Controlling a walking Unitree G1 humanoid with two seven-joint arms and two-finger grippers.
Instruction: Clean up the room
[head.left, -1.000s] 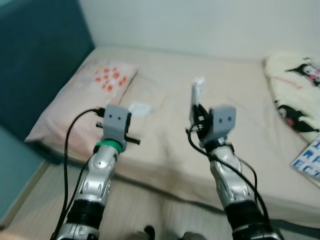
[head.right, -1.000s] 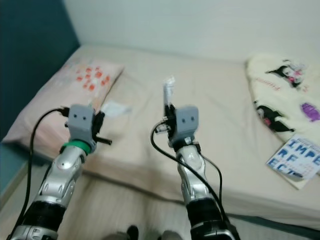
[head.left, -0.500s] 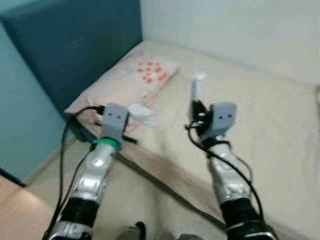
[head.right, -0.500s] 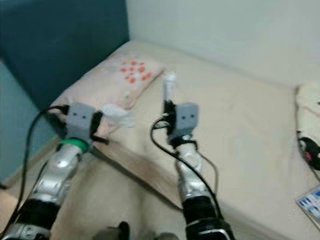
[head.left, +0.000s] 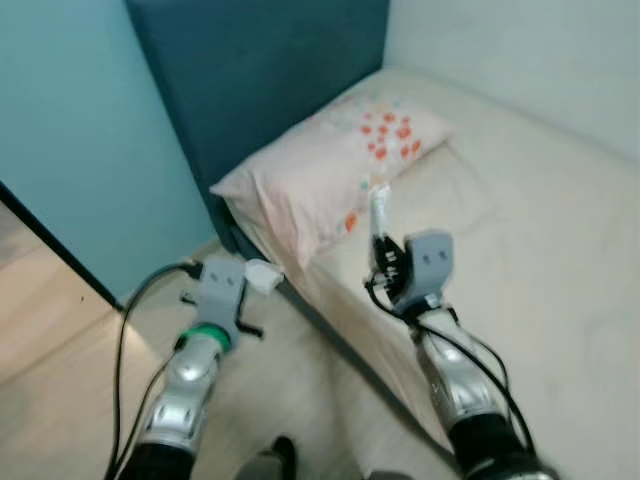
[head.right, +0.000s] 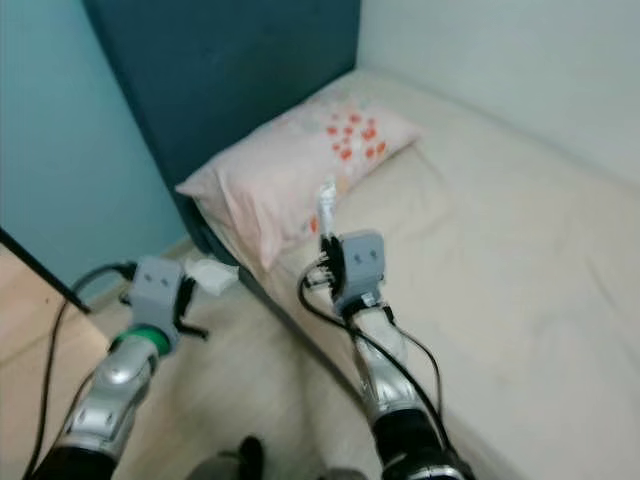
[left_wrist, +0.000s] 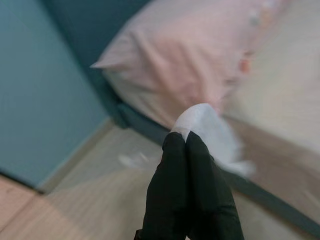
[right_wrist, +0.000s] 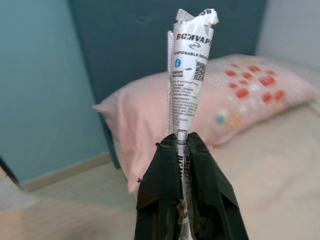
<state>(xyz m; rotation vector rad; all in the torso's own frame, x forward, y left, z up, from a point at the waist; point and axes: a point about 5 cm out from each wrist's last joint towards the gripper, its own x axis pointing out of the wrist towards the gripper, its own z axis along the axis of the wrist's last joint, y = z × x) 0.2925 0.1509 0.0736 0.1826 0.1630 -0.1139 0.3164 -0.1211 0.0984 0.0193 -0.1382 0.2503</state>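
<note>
Stood at the corner of a bed covered in a plain beige sheet, against a dark teal headboard and a lighter teal wall. Pale wooden floor underfoot, just beside the bed's dark edge. Pink pillow with red-orange spots lay at the head of the bed, one corner hanging over the side.

Left gripper hung over the floor beside the bed, fingers pressed fully together on a crumpled white tissue, soft and blurred, sticking out past the fingertips. Right gripper was raised over the bed edge near the pillow, fingers clamped tight on a white wrapper, held upright: long, narrow, creased, torn at the top, printed with small dark text, a blue round mark and a square code.
</note>
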